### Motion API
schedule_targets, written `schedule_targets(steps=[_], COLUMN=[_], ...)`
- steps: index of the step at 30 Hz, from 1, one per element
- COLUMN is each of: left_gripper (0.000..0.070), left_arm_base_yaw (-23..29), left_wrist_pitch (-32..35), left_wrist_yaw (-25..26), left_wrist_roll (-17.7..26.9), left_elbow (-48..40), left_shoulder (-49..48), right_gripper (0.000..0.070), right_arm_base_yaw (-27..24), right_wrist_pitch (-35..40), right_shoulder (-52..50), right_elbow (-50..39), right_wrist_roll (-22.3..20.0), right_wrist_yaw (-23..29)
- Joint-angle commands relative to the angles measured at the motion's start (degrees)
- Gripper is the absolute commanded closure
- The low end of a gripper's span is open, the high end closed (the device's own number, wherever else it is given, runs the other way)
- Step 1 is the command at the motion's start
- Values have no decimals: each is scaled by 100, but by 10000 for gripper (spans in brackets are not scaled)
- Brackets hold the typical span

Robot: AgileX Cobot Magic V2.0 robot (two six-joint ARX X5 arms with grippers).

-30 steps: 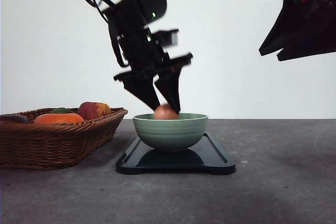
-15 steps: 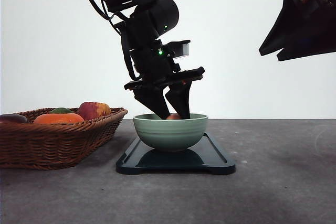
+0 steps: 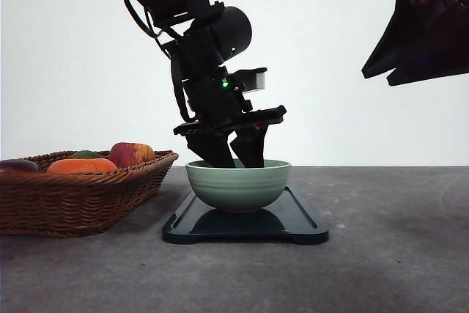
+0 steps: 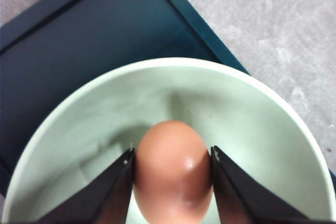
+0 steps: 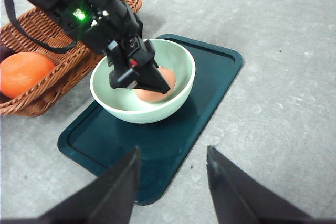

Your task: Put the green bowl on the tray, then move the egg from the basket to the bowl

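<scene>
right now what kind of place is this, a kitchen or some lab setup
Probably a lab test bench, not a kitchen: a bare grey table, a blank white wall, and only staged props, a basket of fruit and a green bowl on a tray.

Left arm (image 3: 212,56) angled steeply down, jaws clamped on a load, right gripper (image 5: 173,174) raised, jaws apart

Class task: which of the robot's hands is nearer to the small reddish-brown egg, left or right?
Left. The left hand is down inside the pale sage-green ceramic bowl, its fingers on either side of the egg. The right hand hangs open, apart, above the table.
</scene>
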Motion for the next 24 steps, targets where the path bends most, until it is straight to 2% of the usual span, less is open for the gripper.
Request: schedule_targets(steps=[1,3,7,15,19,24], left_gripper=[331,253,256,257,255,255], left_arm_base_yaw=[-46,-46,-44,10,37,51], left_wrist_pitch=[-62,-107,-415,-1997,-2012,-1908], left_wrist_yaw=[-22,-22,-22,110,496,549], left_wrist_roll=[18,-22,-20,-45,-276,-285], left_elbow=[117,154,358,1513,1540,1372], left_shoulder=[164,128,23,-147,-457,-855], right_gripper=[450,450,450,450,450,450], right_arm_base_yaw=[33,33,33,33,33,33], right_wrist_pitch=[40,37,27,-185,-241,-244], right_shoulder=[24,24,24,22,22,24], right_elbow=[26,26,26,26,26,26], right_wrist_roll=[-17,-17,-17,-20,-22,-22], right_wrist_yaw=[0,-3,-3,-2,0,0])
